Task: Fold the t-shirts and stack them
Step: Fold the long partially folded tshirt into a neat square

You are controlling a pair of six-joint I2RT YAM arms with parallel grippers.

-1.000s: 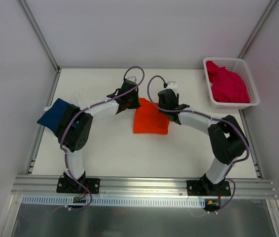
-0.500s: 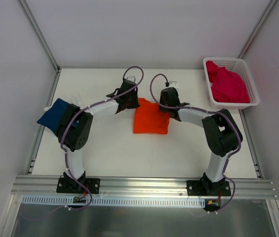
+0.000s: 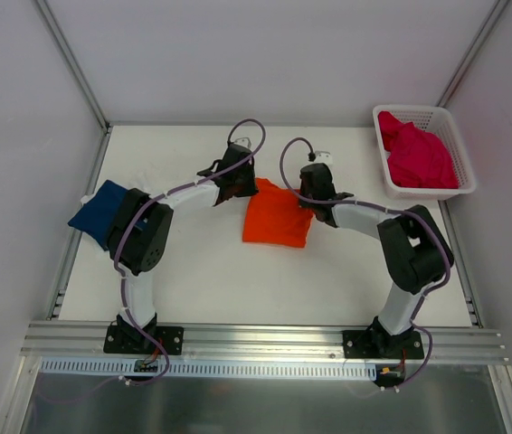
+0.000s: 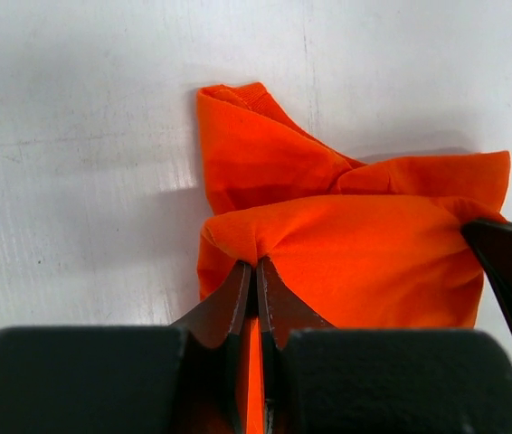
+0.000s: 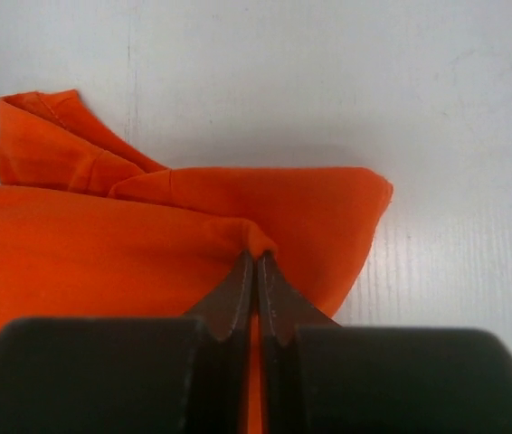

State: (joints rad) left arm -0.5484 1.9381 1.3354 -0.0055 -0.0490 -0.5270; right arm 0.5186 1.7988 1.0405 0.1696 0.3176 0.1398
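Note:
An orange t-shirt [image 3: 277, 220] lies partly folded in the middle of the table. My left gripper [image 3: 235, 187] is shut on a pinch of its far left edge [image 4: 265, 226]. At the far right edge of the same shirt [image 5: 147, 253], my right gripper [image 3: 315, 199] is also shut on a fold of cloth. A navy t-shirt [image 3: 98, 212] lies folded at the table's left edge, partly under my left arm. The magenta t-shirt [image 3: 416, 155] is bunched in a basket at the back right.
The white mesh basket [image 3: 463, 165] stands in the back right corner. White walls and metal frame posts [image 3: 75, 68] enclose the table. An aluminium rail [image 3: 256, 339] runs along the near edge.
My right gripper has closed on the orange shirt's right edge and shifted slightly right. The left gripper has kept its grip and place.

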